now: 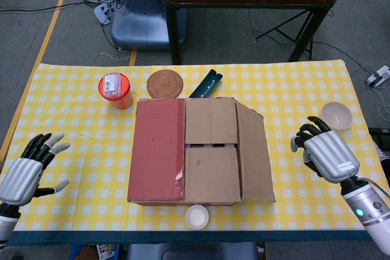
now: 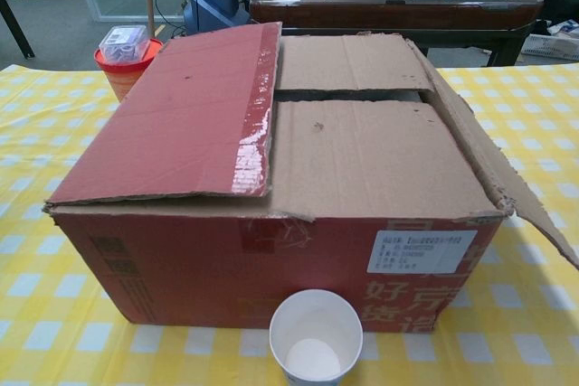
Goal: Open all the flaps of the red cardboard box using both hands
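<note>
The red cardboard box [image 1: 183, 150] [image 2: 271, 250] sits mid-table. Its left red flap [image 1: 157, 149] [image 2: 176, 110] lies shut over the top. The right flap [image 1: 253, 150] [image 2: 493, 169] hangs folded out and down past the right edge. Two inner brown flaps [image 1: 211, 150] [image 2: 362, 133] lie flat with a narrow gap between them. My right hand [image 1: 324, 151] hovers to the right of the box, clear of the flap, fingers curled, holding nothing. At the table's left edge my left hand [image 1: 27, 172] is spread and empty. Neither hand appears in the chest view.
A white paper cup [image 1: 197, 216] [image 2: 316, 336] stands against the box's front. Behind the box are a red tub with a clear lid [image 1: 114, 89] [image 2: 127, 56], a round woven coaster [image 1: 165, 83] and a dark green object [image 1: 206, 83]. A beige bowl [image 1: 336, 115] sits at the right.
</note>
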